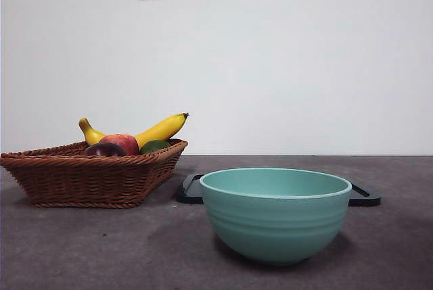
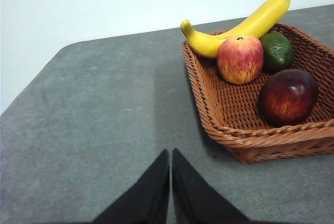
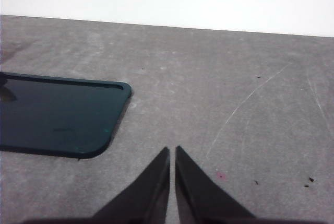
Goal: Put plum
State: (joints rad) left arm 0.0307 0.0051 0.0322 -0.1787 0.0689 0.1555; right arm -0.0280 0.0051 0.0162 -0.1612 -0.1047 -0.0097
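The plum (image 2: 288, 97) is dark maroon and glossy. It lies in the near corner of the brown wicker basket (image 2: 224, 130), and in the front view only its top (image 1: 105, 149) shows over the basket's rim (image 1: 88, 161). My left gripper (image 2: 170, 156) is shut and empty over bare table, apart from the basket. My right gripper (image 3: 172, 153) is shut and empty over the table beside a dark tray (image 3: 57, 117). Neither arm shows in the front view.
The basket also holds a banana (image 2: 245, 23), a red-and-yellow fruit (image 2: 240, 59) and a small green fruit (image 2: 277, 50). A teal bowl (image 1: 275, 212) stands in front at the middle-right, with the dark flat tray (image 1: 362, 197) behind it.
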